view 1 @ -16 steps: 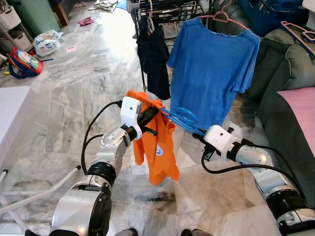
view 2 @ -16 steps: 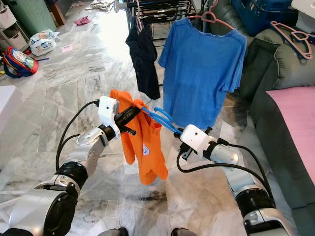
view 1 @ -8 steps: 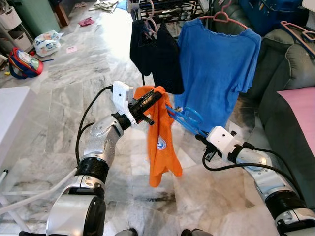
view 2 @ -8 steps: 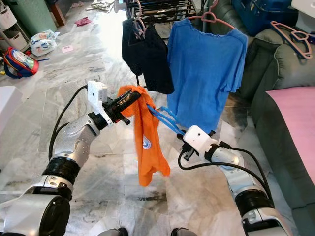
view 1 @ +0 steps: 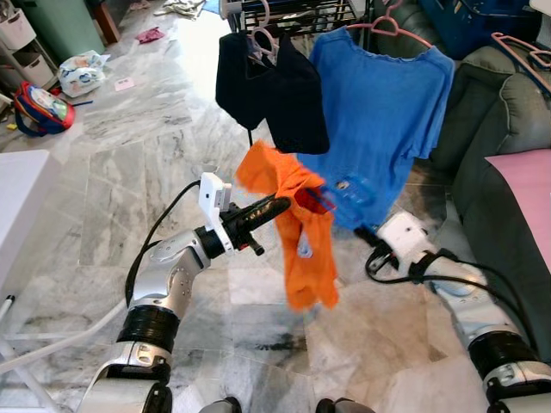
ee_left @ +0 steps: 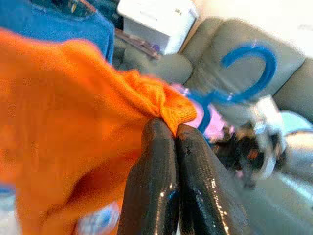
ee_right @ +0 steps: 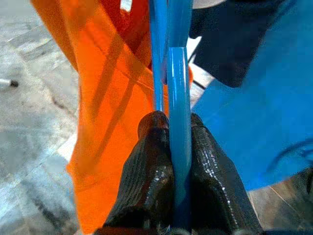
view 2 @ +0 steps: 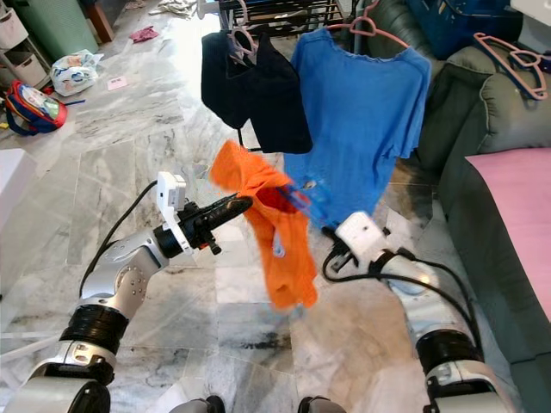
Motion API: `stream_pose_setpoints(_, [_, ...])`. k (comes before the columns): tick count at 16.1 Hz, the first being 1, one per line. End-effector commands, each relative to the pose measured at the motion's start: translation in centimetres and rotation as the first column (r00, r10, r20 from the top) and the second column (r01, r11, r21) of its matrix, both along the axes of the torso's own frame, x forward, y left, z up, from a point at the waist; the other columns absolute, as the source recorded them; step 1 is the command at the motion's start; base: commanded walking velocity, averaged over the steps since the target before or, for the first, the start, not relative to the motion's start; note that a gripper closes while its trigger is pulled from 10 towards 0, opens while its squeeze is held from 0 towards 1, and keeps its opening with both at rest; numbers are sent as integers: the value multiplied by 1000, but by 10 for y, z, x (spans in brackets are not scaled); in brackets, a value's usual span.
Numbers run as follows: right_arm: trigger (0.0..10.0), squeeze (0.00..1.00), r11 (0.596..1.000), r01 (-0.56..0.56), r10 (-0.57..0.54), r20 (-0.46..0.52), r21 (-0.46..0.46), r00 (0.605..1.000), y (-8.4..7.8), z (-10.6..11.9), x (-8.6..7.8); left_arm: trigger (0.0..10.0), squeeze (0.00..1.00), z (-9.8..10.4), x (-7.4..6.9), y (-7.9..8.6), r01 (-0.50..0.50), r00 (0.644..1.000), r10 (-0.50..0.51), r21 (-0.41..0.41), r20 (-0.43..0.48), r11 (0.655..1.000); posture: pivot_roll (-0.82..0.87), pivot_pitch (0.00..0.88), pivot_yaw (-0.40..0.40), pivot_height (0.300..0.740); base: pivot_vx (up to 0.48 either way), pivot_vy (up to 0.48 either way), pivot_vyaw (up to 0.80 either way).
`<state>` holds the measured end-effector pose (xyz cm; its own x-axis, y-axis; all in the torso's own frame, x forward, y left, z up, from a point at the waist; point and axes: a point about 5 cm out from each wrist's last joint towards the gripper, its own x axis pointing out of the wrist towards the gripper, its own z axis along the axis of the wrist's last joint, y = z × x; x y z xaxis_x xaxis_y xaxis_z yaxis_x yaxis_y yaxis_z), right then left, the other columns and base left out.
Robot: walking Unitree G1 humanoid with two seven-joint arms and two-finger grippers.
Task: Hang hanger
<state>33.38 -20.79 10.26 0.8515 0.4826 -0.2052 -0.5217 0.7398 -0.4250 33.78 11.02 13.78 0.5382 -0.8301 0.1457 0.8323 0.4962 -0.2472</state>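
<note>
An orange shirt (view 1: 303,231) hangs in mid-air on a blue hanger (view 1: 347,190), which looks blurred. My left gripper (view 1: 281,205) is shut on a fold of the orange fabric (ee_left: 98,112) at the shirt's collar side; the hanger's blue hook (ee_left: 247,61) curls just beyond it. My right gripper (ee_right: 170,123) is shut on the hanger's blue bar (ee_right: 177,83), low and to the right of the shirt (view 1: 370,232). Behind stands a dark drying rack (view 1: 297,13) with a black garment (view 1: 271,82) and a blue t-shirt (view 1: 387,99) on a pink hanger (view 1: 389,22).
A grey sofa (view 1: 508,120) with a pink cushion (view 1: 525,185) and a loose pink hanger (view 1: 521,47) fills the right side. A white table corner (view 1: 21,202) is on the left. A backpack (view 1: 39,107) and bags lie on the marble floor far left.
The right gripper has moved the hanger and orange shirt slightly to the right, toward the rack. My left arm has risen slightly, still pinching the shirt.
</note>
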Motion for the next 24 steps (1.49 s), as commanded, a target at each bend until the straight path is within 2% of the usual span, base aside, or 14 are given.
stream_pose_setpoints(1, [0, 0, 999, 23, -24, 35, 47, 999, -4, 11, 5, 0, 0, -8, -2, 7, -21, 1000, 22, 43, -6, 999, -57, 174, 70, 740, 0, 0, 0])
stream_pose_setpoints(4, [0, 0, 996, 6, -15, 97, 92, 995, 1, 28, 10, 0, 0, -28, -3, 9, -57, 997, 62, 123, -39, 991, -63, 173, 73, 740, 0, 0, 0])
stream_pose_setpoints(5, [0, 0, 995, -6, -5, 111, 103, 994, 3, 33, 11, 1608, 0, -36, -4, 8, -89, 995, 94, 194, -21, 977, -64, 172, 73, 740, 0, 0, 0])
stream_pose_setpoints(6, [0, 0, 994, -21, 10, 113, 103, 994, 4, 34, 11, 10000, 0, -37, -3, 7, -102, 994, 110, 197, -26, 975, -65, 172, 73, 740, 0, 0, 0])
stream_pose_setpoints(9, [0, 0, 990, -82, 67, 128, 118, 990, 14, 41, 10, 10000, 0, -35, 0, -2, -123, 992, 124, 204, 10, 971, -68, 171, 71, 740, 0, 0, 0])
stream_pose_setpoints(11, [0, 0, 982, -121, 105, 116, 146, 988, 23, 43, 10, 10000, 0, -23, 5, -12, -139, 990, 130, 168, 61, 976, -71, 170, 68, 740, 0, 0, 0])
stream_pose_setpoints(14, [0, 0, 976, -198, 200, -9, 85, 980, 39, 14, 0, 10000, 0, 2, 11, -26, -152, 979, 136, 101, 150, 983, -65, 168, 67, 740, 0, 0, 0])
stream_pose_setpoints(17, [0, 0, 960, -263, 270, -78, 94, 960, 53, -2, -11, 10000, 0, 21, 12, -37, -120, 973, 105, 62, 205, 991, -61, 168, 72, 740, 0, 0, 0])
stream_pose_setpoints(19, [0, 0, 968, -236, 242, -61, 91, 968, 51, -1, -10, 10000, 0, 23, 9, -42, -88, 973, 71, 68, 221, 994, -64, 168, 76, 740, 0, 0, 0])
stream_pose_setpoints(21, [0, 0, 976, -196, 199, -24, 90, 980, 46, 5, -6, 10000, 0, 15, -1, -49, -19, 972, -9, 118, 233, 993, -72, 168, 76, 740, 0, 0, 0])
stream_pose_setpoints(22, [0, 0, 978, -193, 195, -21, 84, 980, 45, 6, -6, 7804, 0, 11, -5, -51, 9, 970, -43, 142, 240, 990, -72, 166, 75, 740, 0, 0, 0])
stream_pose_setpoints(24, [0, 0, 980, -186, 187, -11, 75, 982, 40, 8, -6, 8078, 0, 4, -9, -47, 32, 967, -79, 190, 243, 981, -72, 165, 71, 740, 0, 0, 0])
